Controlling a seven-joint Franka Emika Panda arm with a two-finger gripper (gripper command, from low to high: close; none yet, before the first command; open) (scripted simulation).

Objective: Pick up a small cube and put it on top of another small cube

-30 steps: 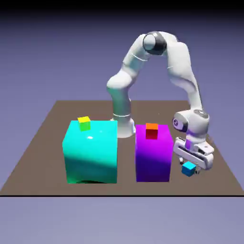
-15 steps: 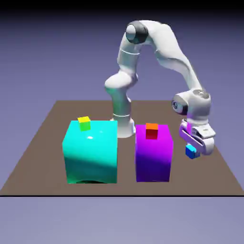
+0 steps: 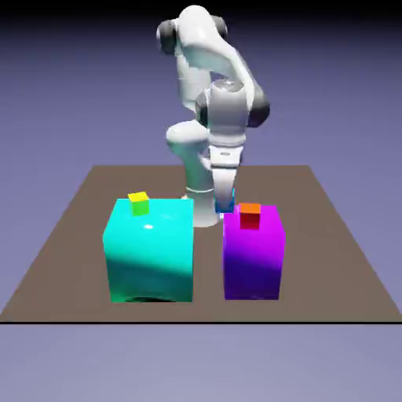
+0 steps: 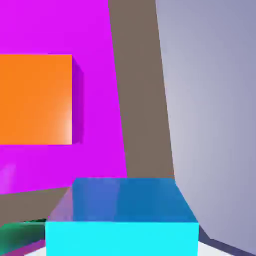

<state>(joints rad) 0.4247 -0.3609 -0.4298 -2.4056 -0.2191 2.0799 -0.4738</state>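
Observation:
The small blue cube (image 4: 122,220) fills the bottom of the hand view, held between the fingers, which it hides. In the exterior view my gripper (image 3: 224,201) hangs shut on it just behind the purple block's (image 3: 253,259) back left corner; only a sliver of the blue cube (image 3: 224,209) shows there. An orange-red small cube (image 3: 250,215) sits on top of the purple block. In the hand view the orange-red cube (image 4: 35,100) appears at the left on the magenta top face (image 4: 95,75), ahead of the held cube.
A big cyan block (image 3: 151,250) stands at the exterior view's left with a yellow-green small cube (image 3: 139,203) on its top. The arm's base (image 3: 202,208) rises behind the two blocks. Brown table (image 3: 330,235) extends to the exterior view's right.
The arm has lifted the blue cube off the table at the exterior view's right and swung it left, up behind the purple block near the orange-red cube. The gripper stays shut on it.

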